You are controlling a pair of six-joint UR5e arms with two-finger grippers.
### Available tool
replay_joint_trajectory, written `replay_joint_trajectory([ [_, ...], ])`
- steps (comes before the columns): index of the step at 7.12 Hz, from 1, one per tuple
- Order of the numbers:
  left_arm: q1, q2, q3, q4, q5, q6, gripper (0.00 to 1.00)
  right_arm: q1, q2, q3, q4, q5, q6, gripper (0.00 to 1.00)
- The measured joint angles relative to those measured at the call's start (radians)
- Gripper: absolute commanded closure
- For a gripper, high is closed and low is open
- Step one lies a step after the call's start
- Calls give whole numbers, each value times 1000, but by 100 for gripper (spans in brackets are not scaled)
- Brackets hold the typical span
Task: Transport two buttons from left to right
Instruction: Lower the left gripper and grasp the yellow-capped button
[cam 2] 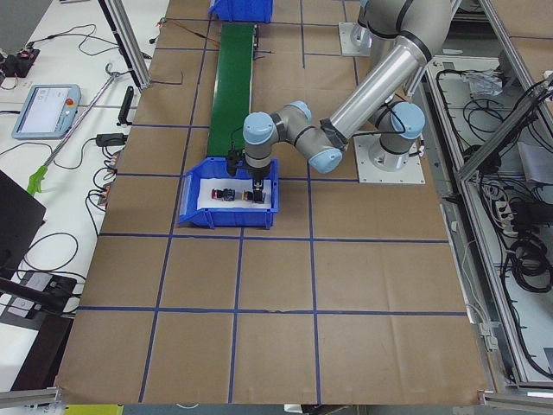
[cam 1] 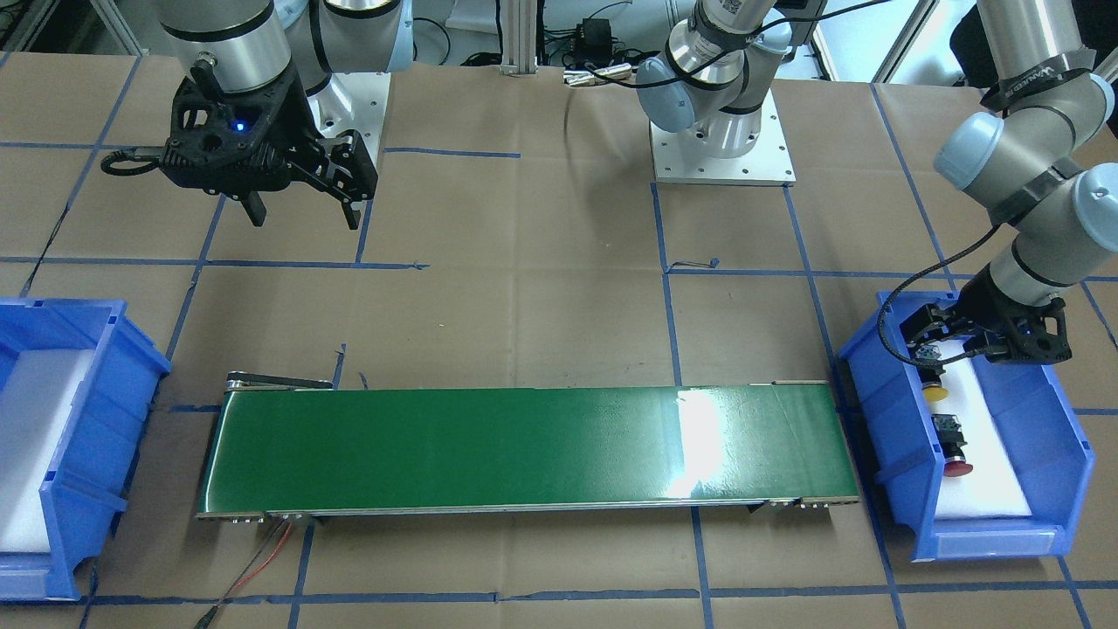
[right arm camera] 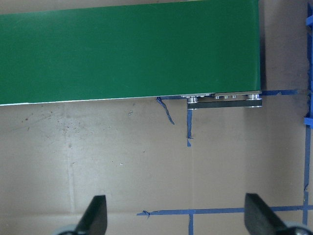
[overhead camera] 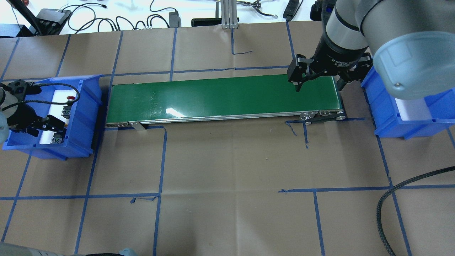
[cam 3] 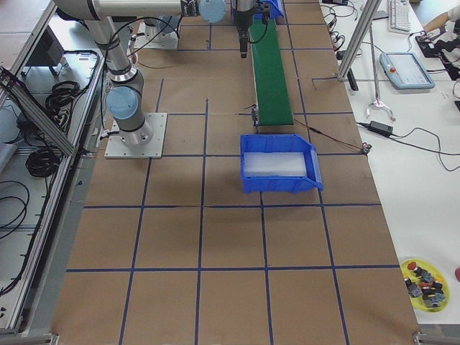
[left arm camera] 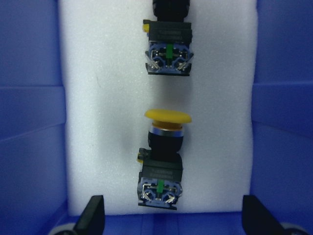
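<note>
Green conveyor belt [cam 1: 524, 445] is my landmark, running across the middle of the table. Just off its end on the robot's left sits a blue bin [cam 1: 1070, 454] lined with a white foam pad [left arm camera: 107, 98], and both buttons lie on their sides on that foam.

The yellow button [left arm camera: 164, 156] is the one farther from the operators' side of the belt, and the red button [cam 1: 952, 445] is nearer to that side. They lie in one line with a clear gap of foam between them. The yellow cap points at the grey terminal block of the red button.

I see the left gripper [left arm camera: 173, 220] lowered into this bin over the yellow button's body. Its jaws are spread wide, one finger on each side of the button, and neither touches it.

Off the belt's other end stands a second blue bin [cam 1: 96, 419], also lined with white foam, and I see no buttons in it.

The right gripper [overhead camera: 320, 85] hangs high near that end of the belt. Its jaws are spread and hold nothing. Its wrist camera looks down on the belt's corner and on brown paper [right arm camera: 98, 161] marked with blue tape [right arm camera: 215, 211].
</note>
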Motion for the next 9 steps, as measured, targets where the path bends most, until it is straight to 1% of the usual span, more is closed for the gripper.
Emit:
replay_joint_trajectory([
  [3,1,-48,-17,72,1,1,1,-1,7,-4,-5,2,0,0],
  [4,1,-57,-23,87,0,1,6,-2,9,-8,-5,2,0,0],
  [7,1,-65,-22,99,-2,1,54,-4,24,-19,-7,1,0,0],
  [8,1,-65,-18,100,-3,1,71,-4,27,-21,-8,1,0,0],
  [9,1,-65,-14,100,-3,2,85,-4,28,-25,-6,1,0,0],
])
